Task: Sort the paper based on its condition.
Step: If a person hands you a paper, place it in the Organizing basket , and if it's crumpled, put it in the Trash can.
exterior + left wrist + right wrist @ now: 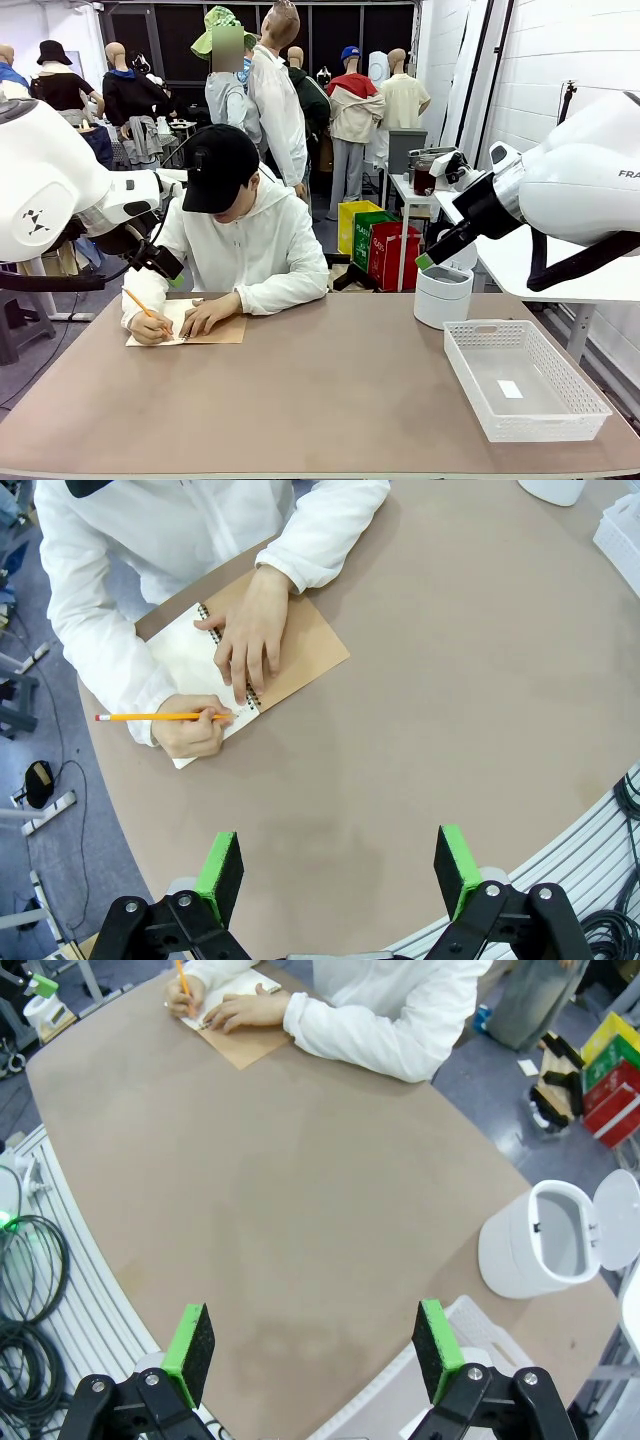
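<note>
The loose sheets of paper are out of view. At the far left of the table a person writes with an orange pencil (140,303) on the open page of a spiral notebook (215,330) with a brown cover, one hand flat on it (250,640). My left gripper (340,875) hangs open high above the table's near left part, with nothing between its green pads (222,875). My right gripper (315,1350) is open too and holds nothing, raised over the right side near the bin; it is also in the front view (432,255).
A white bin (443,295) with its lid up (620,1215) stands at the far right. A white plastic basket (520,430) at the near right holds a small white scrap (510,388). Bare brown tabletop (330,400) stretches across the middle.
</note>
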`<state>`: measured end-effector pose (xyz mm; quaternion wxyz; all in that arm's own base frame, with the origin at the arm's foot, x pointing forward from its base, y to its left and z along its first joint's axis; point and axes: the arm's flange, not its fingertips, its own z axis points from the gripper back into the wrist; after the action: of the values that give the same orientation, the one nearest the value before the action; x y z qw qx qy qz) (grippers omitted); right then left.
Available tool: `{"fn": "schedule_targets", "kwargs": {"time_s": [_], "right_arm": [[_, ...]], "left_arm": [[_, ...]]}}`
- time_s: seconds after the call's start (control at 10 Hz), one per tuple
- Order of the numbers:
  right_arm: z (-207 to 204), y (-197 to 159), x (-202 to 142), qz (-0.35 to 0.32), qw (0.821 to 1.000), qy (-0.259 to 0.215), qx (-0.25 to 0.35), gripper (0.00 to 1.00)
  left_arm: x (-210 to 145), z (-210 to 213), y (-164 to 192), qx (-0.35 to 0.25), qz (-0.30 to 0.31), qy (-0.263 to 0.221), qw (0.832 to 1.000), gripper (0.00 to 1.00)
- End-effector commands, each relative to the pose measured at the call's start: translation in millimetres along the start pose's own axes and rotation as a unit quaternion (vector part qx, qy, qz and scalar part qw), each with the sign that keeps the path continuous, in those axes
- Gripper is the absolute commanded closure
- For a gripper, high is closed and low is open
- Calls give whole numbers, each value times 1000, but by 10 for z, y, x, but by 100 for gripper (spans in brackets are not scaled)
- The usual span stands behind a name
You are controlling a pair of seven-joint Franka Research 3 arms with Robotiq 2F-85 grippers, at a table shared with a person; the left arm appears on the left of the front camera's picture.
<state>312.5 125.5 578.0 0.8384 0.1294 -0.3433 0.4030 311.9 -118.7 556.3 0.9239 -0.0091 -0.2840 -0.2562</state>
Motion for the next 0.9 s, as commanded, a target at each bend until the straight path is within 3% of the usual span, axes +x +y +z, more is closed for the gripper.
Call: {"fn": "schedule_targets", "kwargs": {"time_s": [0.0, 0.8], "right_arm": [[2, -1, 0, -2, 1000, -1, 2, 0], [2, -1, 0, -2, 1000, -1, 2, 0]], "left_arm": [[3, 8, 8, 0, 2, -3, 1000, 0], [3, 8, 8, 0, 2, -3, 1000, 0]]}}
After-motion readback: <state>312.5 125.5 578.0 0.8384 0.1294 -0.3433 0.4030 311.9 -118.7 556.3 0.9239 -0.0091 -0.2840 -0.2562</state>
